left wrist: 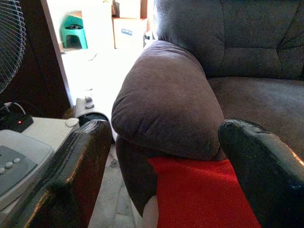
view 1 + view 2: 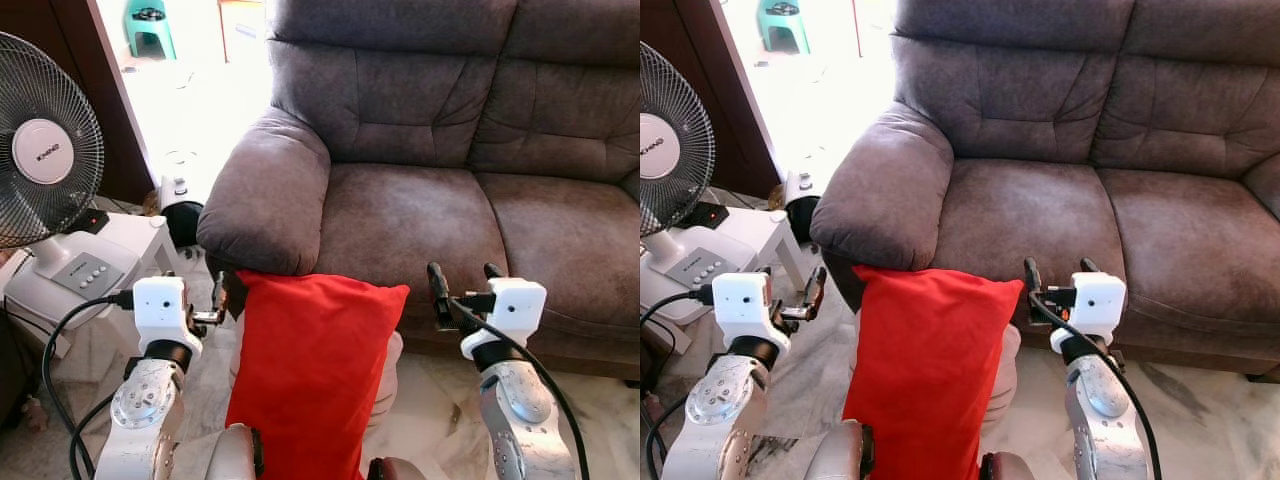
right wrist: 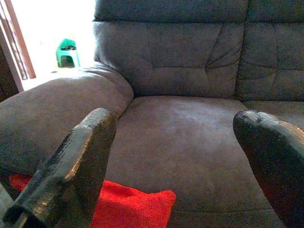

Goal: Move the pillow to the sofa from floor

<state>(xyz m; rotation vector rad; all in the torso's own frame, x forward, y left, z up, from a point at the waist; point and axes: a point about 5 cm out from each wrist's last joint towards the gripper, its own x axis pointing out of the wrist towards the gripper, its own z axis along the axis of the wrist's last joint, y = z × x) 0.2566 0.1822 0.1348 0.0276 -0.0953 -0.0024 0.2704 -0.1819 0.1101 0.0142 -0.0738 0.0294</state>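
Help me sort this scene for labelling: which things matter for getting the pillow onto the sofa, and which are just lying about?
Belongs to the job:
red pillow, upright against the sofa front
sofa
left hand, open
right hand, open

Just lying about:
standing fan
green stool

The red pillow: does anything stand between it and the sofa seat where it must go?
Nothing visible does. The red pillow stands upright against the sofa front, between the left gripper and the right gripper, both open. The seat cushion lies directly behind and above it; only the armrest bulges near its upper left corner.
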